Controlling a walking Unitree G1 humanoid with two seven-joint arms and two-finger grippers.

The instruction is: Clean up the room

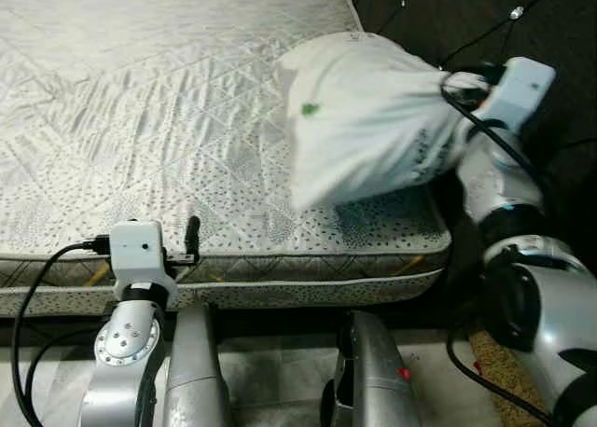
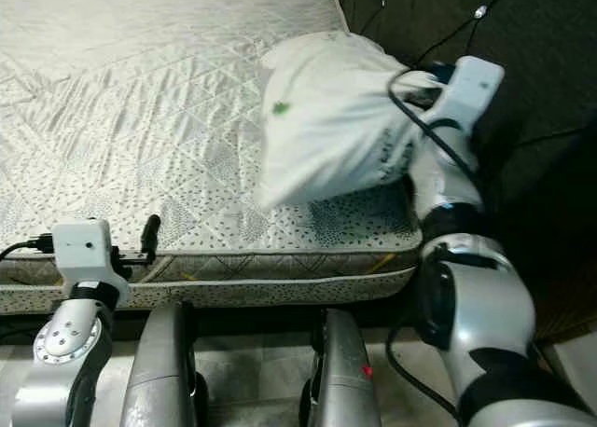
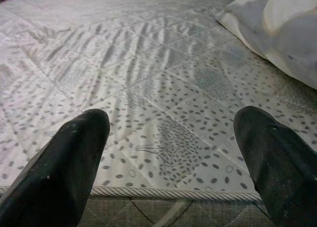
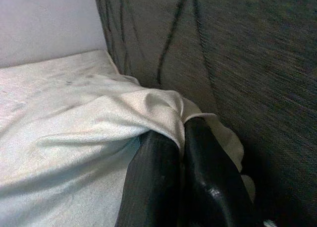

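A white pillow with a small green mark hangs lifted over the near right corner of the quilted mattress. My right gripper is shut on a fold of the pillow's cloth at its right end, beside the dark wall. The left gripper stands open at the mattress's near edge, its black fingers apart with only the quilted cover between them. From the head, one left fingertip pokes up over that edge.
A dark fabric wall or headboard with creases and shiny buttons runs along the right side of the bed. Tiled floor lies below the mattress edge, with a brown mat at the lower right.
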